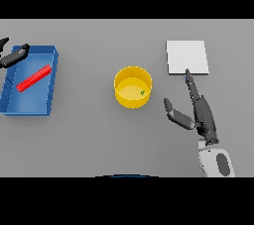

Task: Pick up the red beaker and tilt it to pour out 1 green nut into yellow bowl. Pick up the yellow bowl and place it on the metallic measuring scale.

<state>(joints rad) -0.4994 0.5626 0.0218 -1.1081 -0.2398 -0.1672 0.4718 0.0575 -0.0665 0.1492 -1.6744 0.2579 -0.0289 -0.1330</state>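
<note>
The yellow bowl [132, 87] stands upright at the table's middle with one green nut [142, 92] inside near its right wall. The red beaker [34, 78] lies on its side in the blue tray [51, 83] at the left. The metallic measuring scale [187, 57], a pale square plate, lies at the right rear. My right hand [200, 110] is open to the right of the bowl, apart from it, with straight fingers reaching toward the scale's front edge. My left hand [14, 56] shows at the far left over the tray's rear corner, holding nothing.
The blue tray has raised walls and sits near the table's left edge. Grey tabletop lies between the tray and the bowl and in front of the bowl.
</note>
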